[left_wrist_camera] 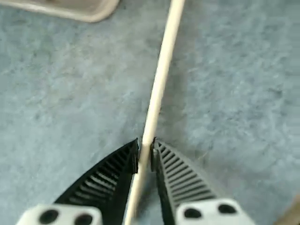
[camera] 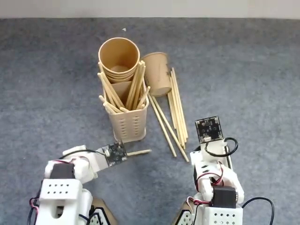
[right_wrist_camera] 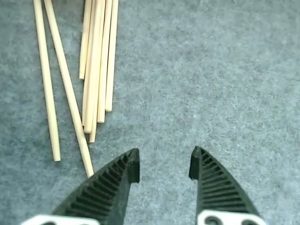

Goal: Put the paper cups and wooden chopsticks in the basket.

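The left end effector (left_wrist_camera: 145,150) pinches one wooden chopstick (left_wrist_camera: 161,79) at six o'clock of the beige slotted plastic basket (camera: 127,124), which holds stacked brown paper cups (camera: 118,54) and sticks. Left over: a tipped paper cup (camera: 158,73) at two o'clock and loose chopsticks (camera: 176,112) at four, near the open, empty right end effector (right_wrist_camera: 164,164).

Seemingly a robotics test bench: grey felt tabletop (camera: 47,70) under two small arms (camera: 63,187).
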Tool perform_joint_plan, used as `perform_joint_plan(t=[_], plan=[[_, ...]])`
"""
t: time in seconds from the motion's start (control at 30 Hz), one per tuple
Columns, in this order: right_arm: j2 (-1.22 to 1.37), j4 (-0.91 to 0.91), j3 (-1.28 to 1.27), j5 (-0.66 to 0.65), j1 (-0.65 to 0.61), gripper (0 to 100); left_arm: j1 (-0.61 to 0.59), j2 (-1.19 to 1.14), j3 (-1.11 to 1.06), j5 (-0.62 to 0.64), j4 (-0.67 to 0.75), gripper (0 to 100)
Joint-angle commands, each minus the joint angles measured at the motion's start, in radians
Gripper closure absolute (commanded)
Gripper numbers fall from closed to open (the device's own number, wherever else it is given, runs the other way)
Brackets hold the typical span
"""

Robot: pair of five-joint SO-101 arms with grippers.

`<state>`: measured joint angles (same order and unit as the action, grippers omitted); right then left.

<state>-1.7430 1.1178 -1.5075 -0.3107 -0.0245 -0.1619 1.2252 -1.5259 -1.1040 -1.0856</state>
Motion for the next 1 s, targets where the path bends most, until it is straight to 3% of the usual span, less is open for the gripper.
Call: perform_joint_plan(t=[0.0, 0.27, 0.37, 0.47, 0.6, 0.73, 0.97], plan=[[-0.005, -0.016, 0.004, -0.006, -0.01, 81.6, -0.001, 0.007, 0.168, -0.014, -0.129, 93], [-0.005, -0.016, 0.004, -0.006, -0.01, 81.6, -0.001, 0.007, 0.538, -0.014, -0.462, 94], [-0.005, -0.016, 0.004, -0.006, -0.01, 81.6, -0.001, 0.007, 0.638, -0.011, -0.528, 93], [-0.005, -0.016, 0.004, -0.006, -0.01, 81.6, -0.001, -0.002, 0.607, -0.006, -0.497, 88], [-0.005, -0.019, -0.022, -0.006, -0.01, 81.6, -0.001, -0.002, 0.423, 0.02, -0.325, 76], [-0.005, -0.053, -0.048, -0.006, -0.01, 81.6, 0.044, -0.002, 0.274, 0.023, -0.17, 76], [-0.005, -0.051, -0.053, -0.006, -0.01, 81.6, 0.108, -0.004, 0.246, 0.06, -0.164, 76]])
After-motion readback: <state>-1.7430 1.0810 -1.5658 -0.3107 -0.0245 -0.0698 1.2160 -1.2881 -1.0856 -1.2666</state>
